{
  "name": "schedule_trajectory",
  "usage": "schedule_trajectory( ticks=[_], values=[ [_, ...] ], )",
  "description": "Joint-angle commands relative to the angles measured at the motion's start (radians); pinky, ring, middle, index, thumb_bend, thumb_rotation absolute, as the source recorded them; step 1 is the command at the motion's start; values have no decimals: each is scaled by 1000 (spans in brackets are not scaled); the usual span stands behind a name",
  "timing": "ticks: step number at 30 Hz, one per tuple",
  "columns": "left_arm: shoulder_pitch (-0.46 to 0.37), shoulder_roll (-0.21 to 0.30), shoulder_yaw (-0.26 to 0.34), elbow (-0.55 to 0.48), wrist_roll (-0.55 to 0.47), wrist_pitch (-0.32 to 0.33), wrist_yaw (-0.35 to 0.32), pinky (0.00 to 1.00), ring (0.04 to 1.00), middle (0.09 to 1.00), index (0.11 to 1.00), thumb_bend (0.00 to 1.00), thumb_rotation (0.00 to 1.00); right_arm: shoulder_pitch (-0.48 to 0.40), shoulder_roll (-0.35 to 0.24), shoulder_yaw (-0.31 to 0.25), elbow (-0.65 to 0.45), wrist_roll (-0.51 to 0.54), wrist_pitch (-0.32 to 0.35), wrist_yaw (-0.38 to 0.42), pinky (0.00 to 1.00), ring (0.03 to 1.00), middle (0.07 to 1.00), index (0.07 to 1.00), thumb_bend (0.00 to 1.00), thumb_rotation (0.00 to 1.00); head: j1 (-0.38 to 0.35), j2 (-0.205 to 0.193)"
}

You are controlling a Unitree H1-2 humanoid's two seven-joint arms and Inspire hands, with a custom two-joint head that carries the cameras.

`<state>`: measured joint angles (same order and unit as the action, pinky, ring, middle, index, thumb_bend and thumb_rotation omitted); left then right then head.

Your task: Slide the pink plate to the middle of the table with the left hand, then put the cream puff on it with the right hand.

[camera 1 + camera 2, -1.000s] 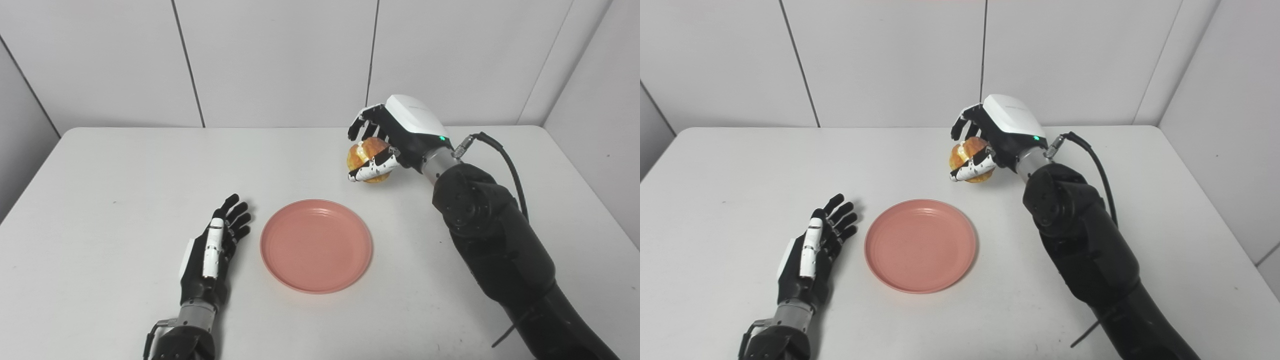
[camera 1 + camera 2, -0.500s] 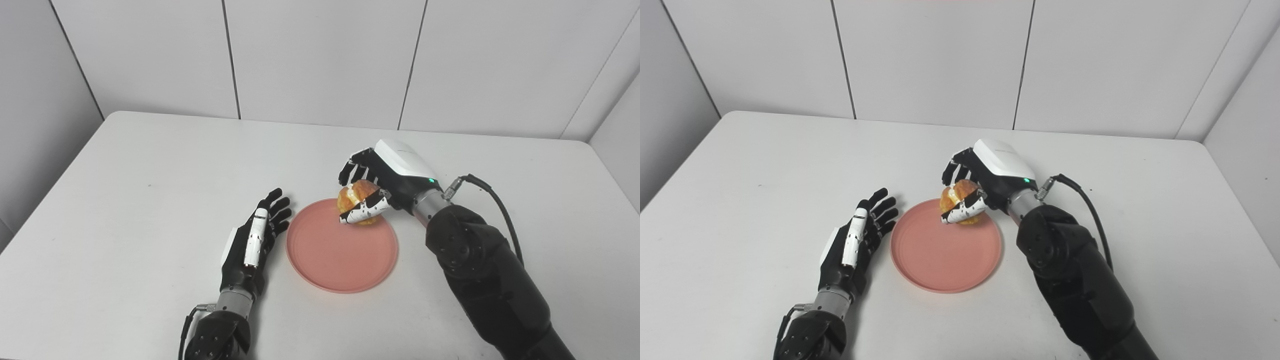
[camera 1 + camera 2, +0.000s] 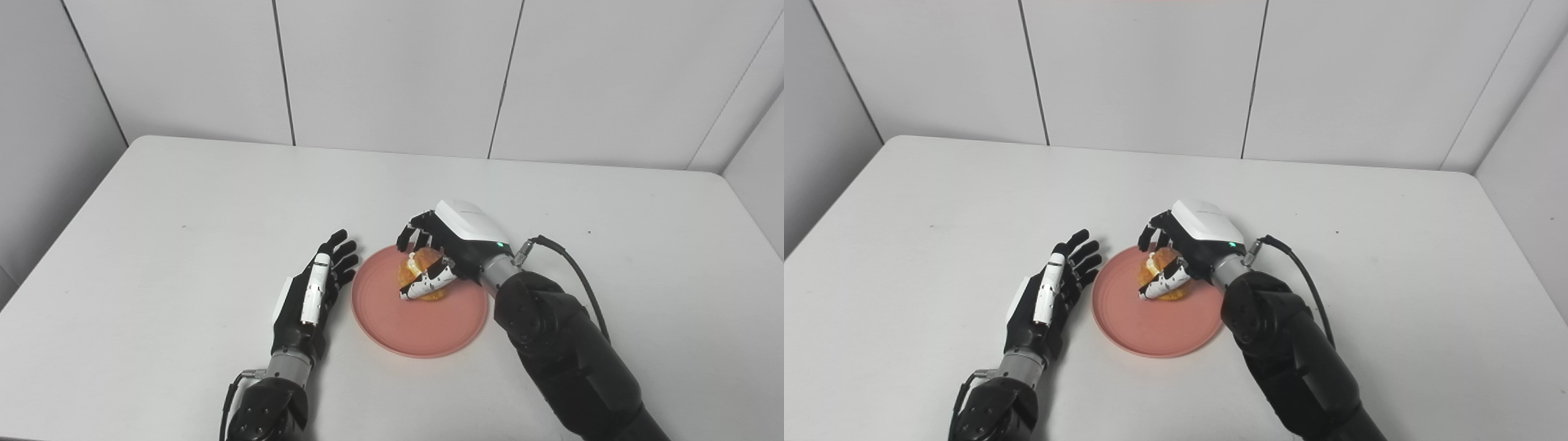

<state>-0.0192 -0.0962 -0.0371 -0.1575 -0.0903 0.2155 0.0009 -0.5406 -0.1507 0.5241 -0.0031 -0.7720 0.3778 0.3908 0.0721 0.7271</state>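
Note:
The pink plate [image 3: 422,327] lies on the white table near its middle. My right hand [image 3: 450,251] is over the plate, shut on the golden cream puff [image 3: 416,278], which sits low on or just above the plate's surface; I cannot tell if it touches. My left hand [image 3: 309,297] rests open on the table just left of the plate, fingers stretched forward, apart from the rim. The plate [image 3: 1151,324], the cream puff [image 3: 1160,269], the right hand [image 3: 1194,236] and the left hand [image 3: 1047,297] also show in the right eye view.
The white table [image 3: 184,202] is bordered by white wall panels at the back and both sides. A black cable [image 3: 569,263] loops off my right wrist above the table to the right of the plate.
The camera shifted between one second ago and half a second ago. My right hand carried the cream puff from beyond the plate to over it and lowered it. The left hand stayed put.

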Motion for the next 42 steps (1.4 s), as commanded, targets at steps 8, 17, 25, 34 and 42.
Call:
schedule_trajectory(
  ticks=[8,17,25,34,42],
  values=[
    [-36,-13,-13,-22,27,-15,14,887,878,881,860,452,1000,-10,20,19,55,-1,-97,-76,296,391,432,540,516,0,4,6],
    [-34,-11,-27,-12,77,-66,26,888,878,885,863,435,1000,-3,23,41,62,-17,-79,-55,306,398,435,535,518,0,1,9],
    [-21,-12,-38,-9,116,-117,32,889,882,889,865,453,1000,4,17,41,62,-9,-95,-61,310,402,431,534,518,0,-4,7],
    [22,-9,-54,-16,155,-153,36,870,876,879,853,464,1000,0,-4,58,18,-30,-90,-36,235,320,461,501,525,0,-2,3],
    [64,-7,-55,-32,160,-180,39,877,882,880,859,469,1000,-7,-35,76,-101,-94,-58,72,404,546,668,597,628,178,0,2]
  ],
)
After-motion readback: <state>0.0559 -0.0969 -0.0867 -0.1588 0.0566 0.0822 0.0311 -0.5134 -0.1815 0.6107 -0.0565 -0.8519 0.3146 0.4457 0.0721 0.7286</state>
